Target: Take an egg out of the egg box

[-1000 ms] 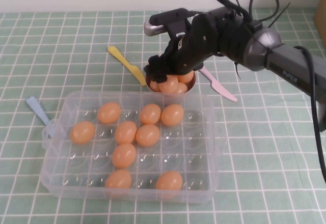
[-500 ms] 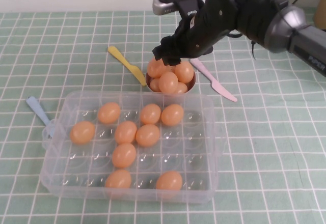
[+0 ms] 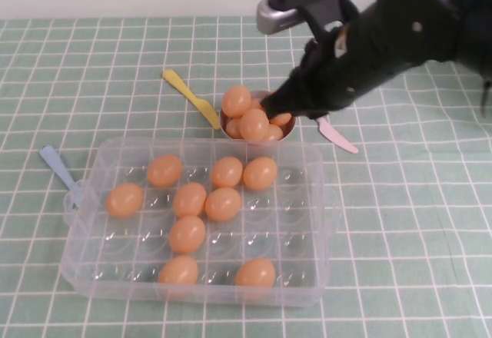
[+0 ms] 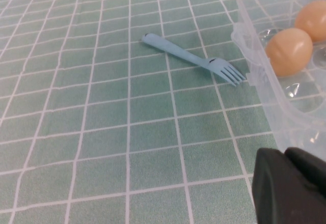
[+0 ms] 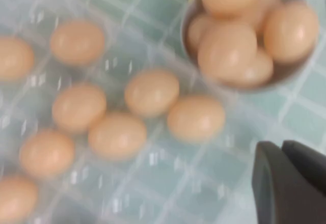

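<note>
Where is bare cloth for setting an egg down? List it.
Free: right of the egg box, below the pink knife; also left of the yellow knife. Crowded: the bowl, right hand at it. Left hand is by the blue fork.

No readable text, labels, brands or numbers in any view. Right gripper (image 3: pixel 278 107) sits over the bowl (image 3: pixel 288 131) beyond the egg box (image 3: pixel 319 223); left gripper (image 4: pixel 290 186) hangs low beside the box (only its dark tip shows).

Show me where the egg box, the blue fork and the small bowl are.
egg box (image 3: pixel 321 223): high view, right wall.
blue fork (image 4: pixel 179 54): left wrist view, handle.
small bowl (image 3: pixel 290 127): high view, right rim.
</note>
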